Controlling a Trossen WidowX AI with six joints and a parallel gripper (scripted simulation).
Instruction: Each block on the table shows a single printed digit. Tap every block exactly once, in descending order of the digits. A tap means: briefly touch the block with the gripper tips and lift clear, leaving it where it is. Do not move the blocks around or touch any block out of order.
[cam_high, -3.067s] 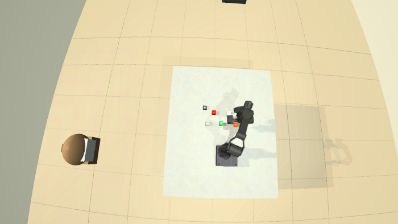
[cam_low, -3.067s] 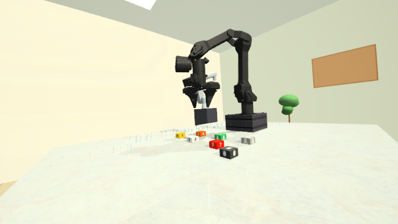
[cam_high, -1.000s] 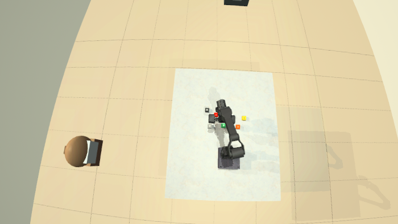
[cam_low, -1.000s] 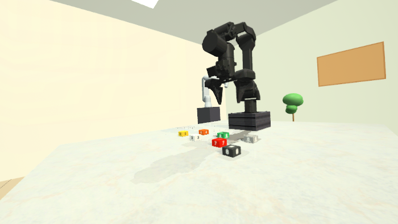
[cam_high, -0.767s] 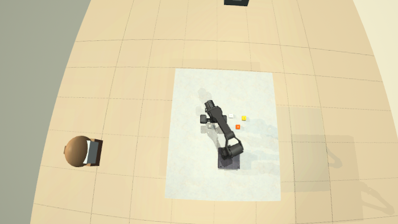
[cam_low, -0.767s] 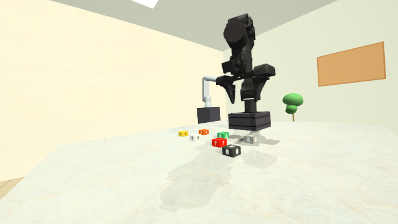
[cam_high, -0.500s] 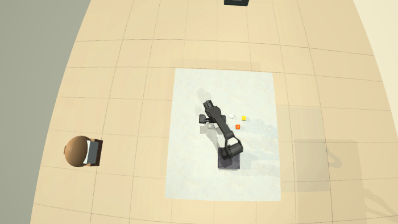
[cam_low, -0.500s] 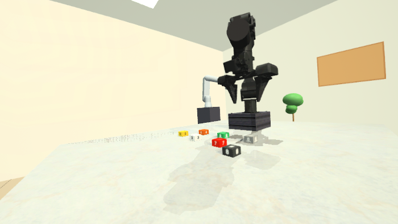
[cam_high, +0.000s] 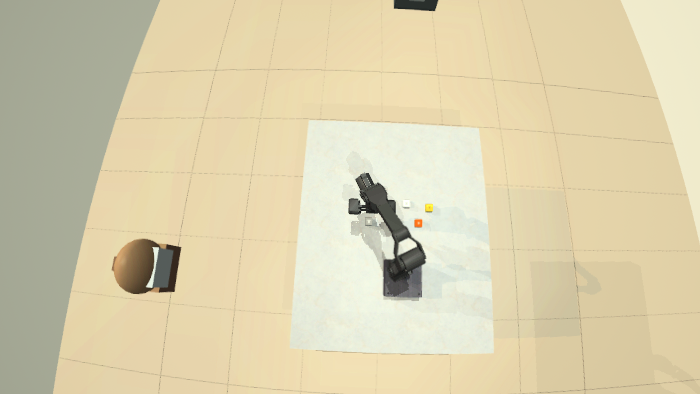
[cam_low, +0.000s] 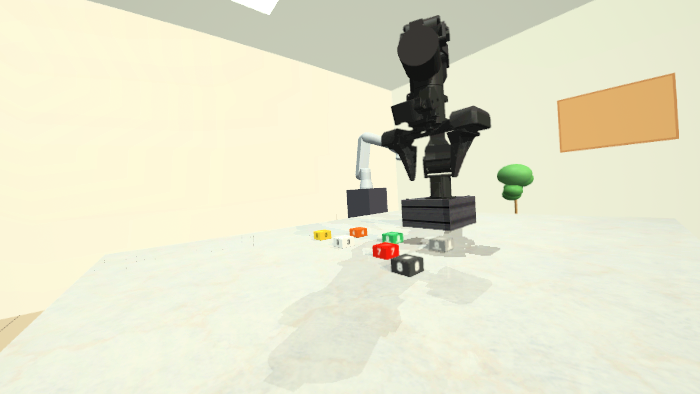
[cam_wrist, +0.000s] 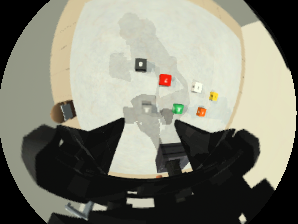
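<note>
Lying just left of centre in the exterior view, a glossy-looking yellow block (cam_high: 429, 207) (cam_low: 322, 235) (cam_wrist: 213, 96) is carried by the pale, marbled surface (cam_high: 330, 320) (cam_low: 200, 320) (cam_wrist: 100, 50). It is followed by a white block (cam_high: 406, 204) (cam_low: 343, 242) (cam_wrist: 197, 87), an orange block (cam_high: 418, 223) (cam_low: 358, 232) (cam_wrist: 201, 112), a red block (cam_low: 385, 251) (cam_wrist: 165, 80) marked 7, a green block (cam_low: 392, 237) (cam_wrist: 178, 109) and, nearer the viewer, a black block (cam_low: 407, 265) (cam_wrist: 141, 64). All are squat and square-edged. Right of centre, the matte black hand (cam_high: 371, 206) (cam_low: 433, 177) (cam_wrist: 150, 121) is held aloft, its tapered fingers spread wide, with nothing gripped and no block touched. Lower and slightly right, a grey block (cam_high: 369, 221) (cam_low: 441, 244) (cam_wrist: 146, 107) is dulled by shadow. At far right, a flat orange-tan panel (cam_low: 618, 112) is seen on the wall.
</note>
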